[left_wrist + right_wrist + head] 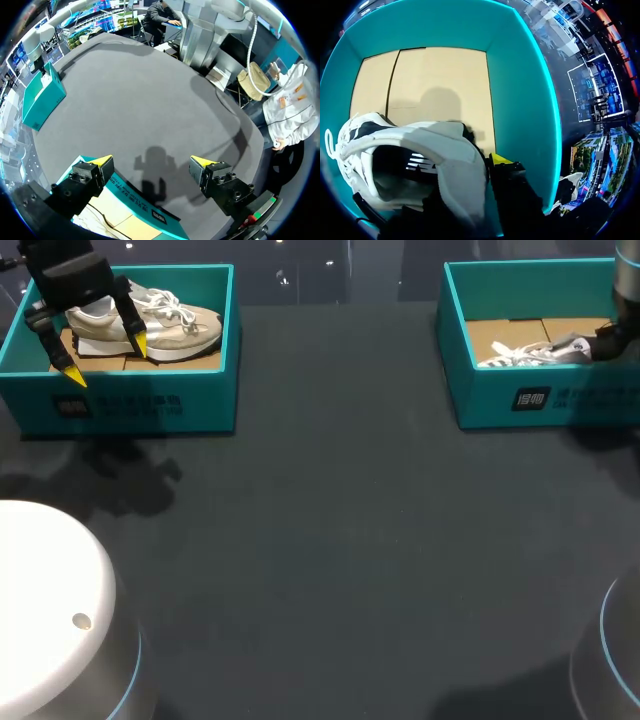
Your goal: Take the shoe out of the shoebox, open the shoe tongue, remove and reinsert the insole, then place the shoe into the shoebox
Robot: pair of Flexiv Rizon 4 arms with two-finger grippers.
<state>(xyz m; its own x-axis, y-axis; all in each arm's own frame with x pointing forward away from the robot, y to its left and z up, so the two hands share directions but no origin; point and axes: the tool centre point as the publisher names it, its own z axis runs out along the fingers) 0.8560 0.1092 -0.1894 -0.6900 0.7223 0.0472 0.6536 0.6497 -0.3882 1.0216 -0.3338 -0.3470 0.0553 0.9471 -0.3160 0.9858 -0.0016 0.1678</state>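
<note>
Dark grey table stretching wide here, matte and flat, and two open-topped teal boxes sitting on it. The left shoebox stands at the far left corner, the right shoebox across at the far right. Both rest square on their bases, well apart, with a broad run of tabletop between them and soft shadows falling in front of each.
</note>
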